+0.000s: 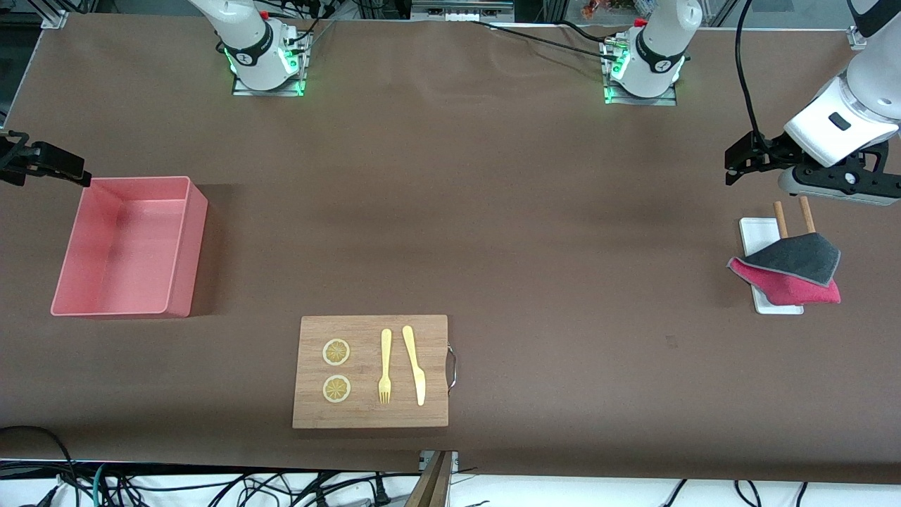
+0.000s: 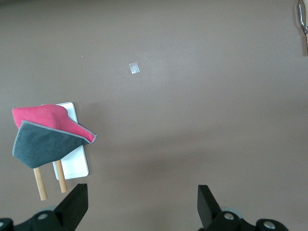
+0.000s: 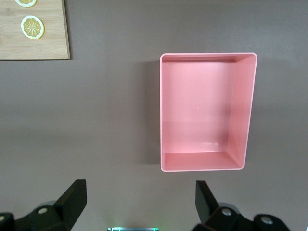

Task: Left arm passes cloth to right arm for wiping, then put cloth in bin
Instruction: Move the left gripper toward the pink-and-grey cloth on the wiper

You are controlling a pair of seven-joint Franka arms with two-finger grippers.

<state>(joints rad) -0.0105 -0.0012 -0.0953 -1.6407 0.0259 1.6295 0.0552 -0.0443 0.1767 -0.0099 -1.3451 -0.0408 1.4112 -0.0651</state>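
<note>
Front view, going from the right arm's end of the table: your right gripper [image 1: 42, 163] hangs just beside the bin [image 1: 179, 246], fingers spread wide, holding nothing. You see the pink bin sitting empty. Nearer the camera lies the cutting board [image 1: 371, 415] with two lemon slices [image 1: 336, 352], a fork [image 1: 385, 366] and a knife [image 1: 414, 364]. At the left arm's end, the cloth [image 1: 792, 271] drapes over a white tray [image 1: 757, 236] with two wooden sticks [image 1: 794, 217]. Your left gripper [image 1: 739, 163] hovers over bare table near it, wide open and empty.
</note>
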